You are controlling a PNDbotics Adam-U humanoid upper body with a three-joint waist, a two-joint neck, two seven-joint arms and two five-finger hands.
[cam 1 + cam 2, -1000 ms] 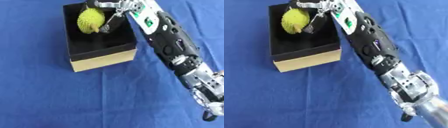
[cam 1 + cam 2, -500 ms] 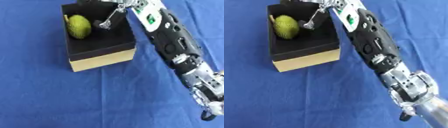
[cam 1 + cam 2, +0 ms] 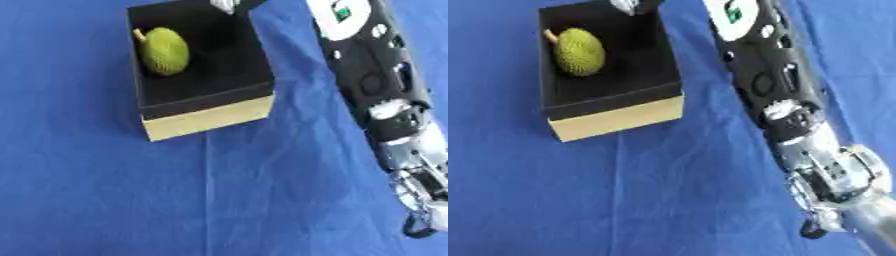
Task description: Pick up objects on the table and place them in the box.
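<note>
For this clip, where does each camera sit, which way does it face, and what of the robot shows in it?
Left eye view: in the head, looking down at the blue table and the box holding a green spiky fruit; the right arm crosses the right side.
Right eye view: beside it, same downward aim, with the scene shifted leftward; the right hand barely shows at the top edge.
Shared: box, fruit, arm, table.

Blue cloth over the table.
It fills both views, plain blue, with a faint crease running down the middle.
</note>
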